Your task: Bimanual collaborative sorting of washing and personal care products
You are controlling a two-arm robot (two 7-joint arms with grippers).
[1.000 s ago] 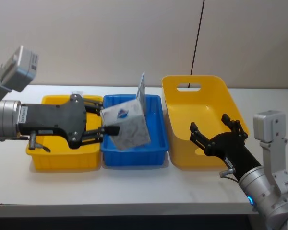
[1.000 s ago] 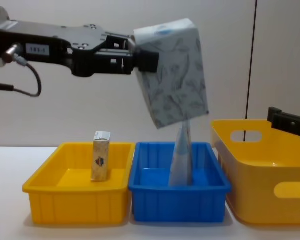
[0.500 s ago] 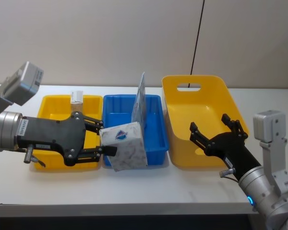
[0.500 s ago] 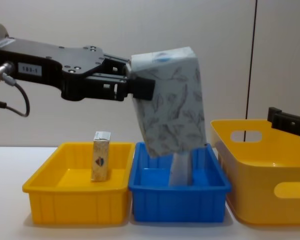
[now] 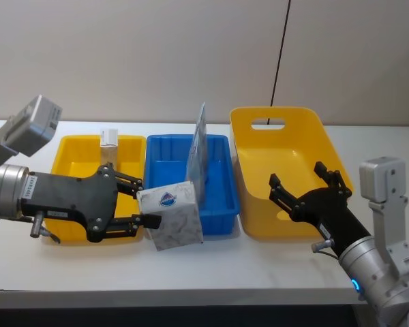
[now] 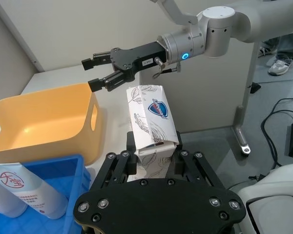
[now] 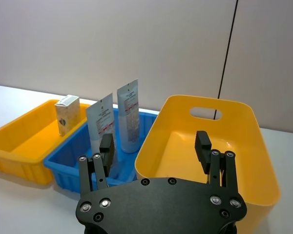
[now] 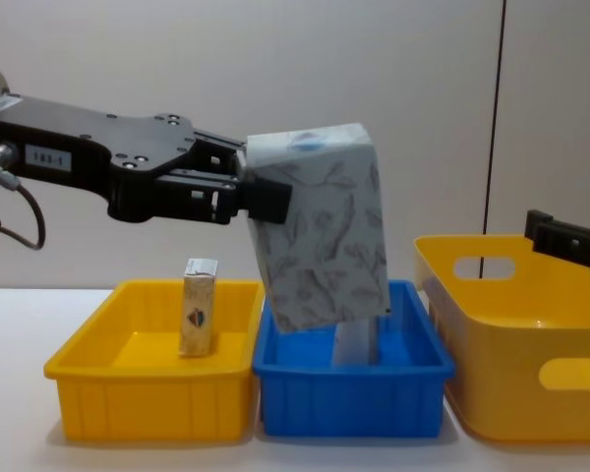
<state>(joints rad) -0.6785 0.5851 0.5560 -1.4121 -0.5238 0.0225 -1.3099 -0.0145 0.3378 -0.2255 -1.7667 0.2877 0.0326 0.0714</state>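
L end effector: the left end effector (image 5: 148,202) came in from the robot's left, above the front part of the yellow tray (image 5: 75,141). Its fingers (image 5: 151,221) pinched the tall white box (image 5: 172,214) from two sides.
Box: the tall white box (image 8: 320,231) was lifted and tilted, with the blue oval end up. In chest view it hung in front of the blue tray (image 8: 349,398), at the tray's left half, clear of the bench (image 5: 259,266). In left wrist view the leaf print and emblem showed (image 6: 149,119).
R end effector: the right end effector (image 5: 303,180) hovered over the front of the yellow basket (image 5: 279,116). Fingers were spread wide, nothing btw. them (image 7: 154,146).
Carton: one cream carton (image 8: 199,320) stood upright in the yellow tray, near its far side.
Pouches: two pouches (image 7: 101,122) stood upright, side by side, in the blue tray; in chest view they were partly hidden behind the box.
Layout: yellow tray, blue tray, yellow basket stood in one row on the bench, left to right, each just beside the next.
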